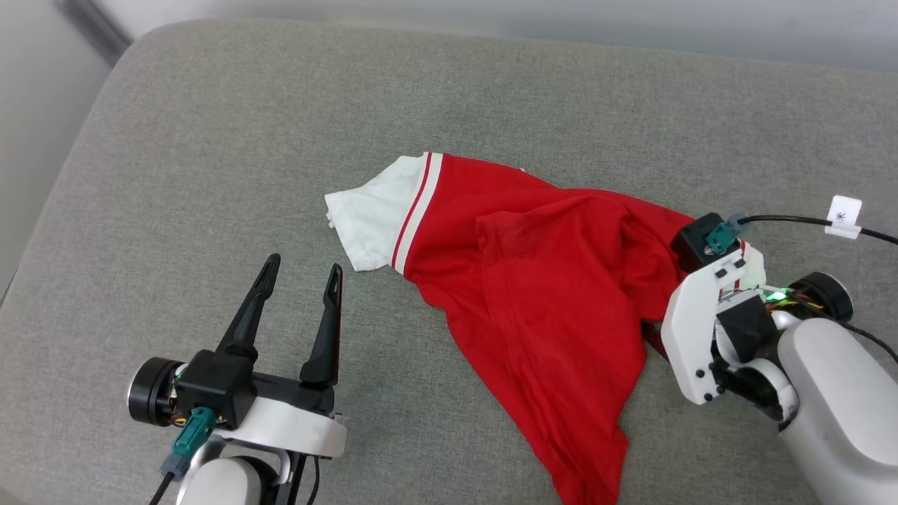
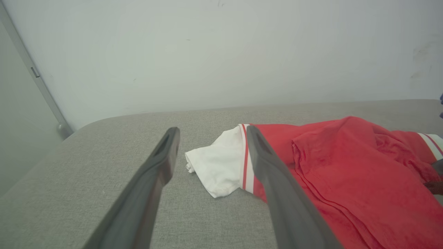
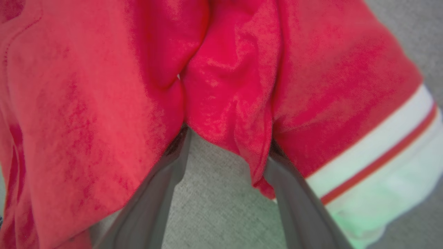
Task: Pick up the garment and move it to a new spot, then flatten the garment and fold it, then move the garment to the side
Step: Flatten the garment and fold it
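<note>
R pincer tips hidden under garment folds; jaws spread wide.

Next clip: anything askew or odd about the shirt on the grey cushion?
The garment lies crumpled rather than flat: its red body is bunched in folds, with one white sleeve sticking out leftward. Its right end drapes over the fingertips of the open right tool. No tear shows.

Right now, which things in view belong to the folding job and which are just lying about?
Job:
garment, crumpled
left gripper, open, clear of the cloth
right gripper, open, fingers tucked under the red folds

Not the job:
grey cushion
black cable with a white tag
pale wall behind
</note>
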Controlling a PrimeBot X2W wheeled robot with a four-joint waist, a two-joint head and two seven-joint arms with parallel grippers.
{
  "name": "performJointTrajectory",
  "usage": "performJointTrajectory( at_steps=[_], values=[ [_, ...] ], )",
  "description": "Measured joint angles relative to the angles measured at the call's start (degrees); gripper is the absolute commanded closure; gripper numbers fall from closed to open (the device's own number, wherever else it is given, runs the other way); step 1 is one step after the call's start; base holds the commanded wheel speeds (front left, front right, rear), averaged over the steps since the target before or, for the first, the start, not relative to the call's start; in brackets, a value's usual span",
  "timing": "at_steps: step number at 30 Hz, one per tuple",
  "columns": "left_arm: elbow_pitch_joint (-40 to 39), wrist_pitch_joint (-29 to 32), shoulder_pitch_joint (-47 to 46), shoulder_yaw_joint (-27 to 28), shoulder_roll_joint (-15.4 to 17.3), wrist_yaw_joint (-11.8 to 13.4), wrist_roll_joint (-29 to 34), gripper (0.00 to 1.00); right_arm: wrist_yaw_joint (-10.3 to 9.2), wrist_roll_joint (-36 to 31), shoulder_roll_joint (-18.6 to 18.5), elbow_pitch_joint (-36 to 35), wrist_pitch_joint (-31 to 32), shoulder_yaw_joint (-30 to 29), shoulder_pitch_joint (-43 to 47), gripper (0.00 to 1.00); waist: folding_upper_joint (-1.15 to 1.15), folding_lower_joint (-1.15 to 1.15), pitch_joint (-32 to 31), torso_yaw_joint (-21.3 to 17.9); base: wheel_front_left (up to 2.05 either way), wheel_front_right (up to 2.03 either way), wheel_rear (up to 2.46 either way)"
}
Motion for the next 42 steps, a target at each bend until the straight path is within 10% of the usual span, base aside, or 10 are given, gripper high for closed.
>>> performJointTrajectory(
  at_steps=[1, 20, 21, 22, 29, 42],
  values=[
    [0.1, 0.0, -0.1, 0.1, -0.1, -0.2, 0.1, 0.00, -0.01, 0.6, -0.1, 0.2, -0.4, 0.5, -0.1, 1.00, 0.00, 0.00, 0.1, 0.1, 0.00, 0.00, 0.00],
    [2.5, 0.0, 2.1, 1.9, -1.6, -1.8, 1.4, 0.00, 0.00, 8.4, -7.9, -10.5, -3.7, 30.4, -0.8, 1.00, 0.00, 0.00, -6.2, -2.2, 0.00, 0.00, 0.00],
    [2.6, 0.0, 2.6, 2.2, -1.7, -1.9, 1.5, 0.00, 0.00, 8.5, -7.4, -8.1, -6.3, 32.5, -0.7, 0.11, 0.00, 0.00, -6.6, -2.4, 0.00, 0.00, 0.00],
    [2.6, 0.0, 2.6, 2.2, -1.7, -1.9, 1.7, 0.00, 0.01, 7.8, -7.3, -7.2, -7.7, 32.8, -0.9, 0.00, 0.00, 0.00, -6.7, -2.4, 0.00, 0.00, 0.00],
    [2.6, 0.0, 3.4, 3.7, -1.7, -2.2, 1.9, 0.00, 0.00, 9.9, -5.8, -5.3, -15.3, 29.5, -2.1, 0.00, 0.00, 0.00, -7.8, -3.6, 0.00, 0.00, 0.00],
    [-0.7, 0.0, 4.3, 6.5, -2.0, -2.3, 1.4, 0.00, 0.00, 6.7, -4.7, -14.2, -30.3, 0.8, 4.4, 0.00, 0.00, 0.00, -10.4, -9.3, 0.00, 0.00, 0.00]
  ],
)
